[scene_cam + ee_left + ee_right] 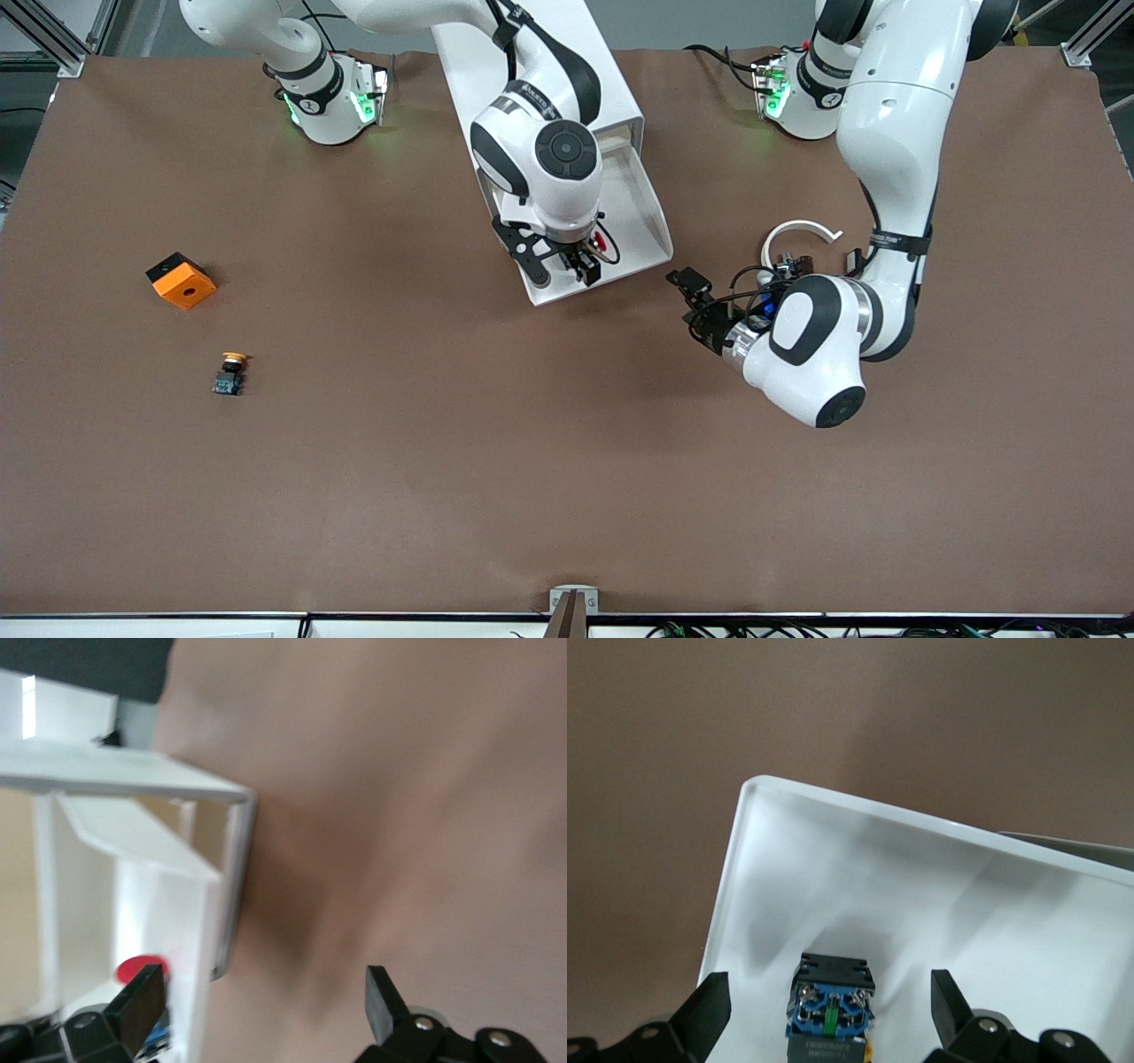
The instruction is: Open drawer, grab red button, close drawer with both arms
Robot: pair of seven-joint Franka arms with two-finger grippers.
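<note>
- Drawer pulled out of white cabinet at tabletop middle, up by the arm bases; open end toward the front camera.
- Red-capped button lying inside drawer, near its cream front edge; black-and-blue body seen close in right wrist view.
- Right pincer directly over button in drawer, fingers apart, one on each side of the button, not touching it; nothing held.
- Right arm reaching from its base down over the cabinet, covering part of drawer.
- Left pincer just beside drawer's front corner toward left arm's end, well above bare tabletop; fingers wide apart, empty.
- Left wrist view: drawer corner and cabinet frame side-on, red cap visible past one finger.
- Orange block with black back well apart toward right arm's end of tabletop.
- Yellow-capped button near the orange block, nearer the front camera; lying on its side.
- White curved piece on tabletop beside left arm's forearm.
</note>
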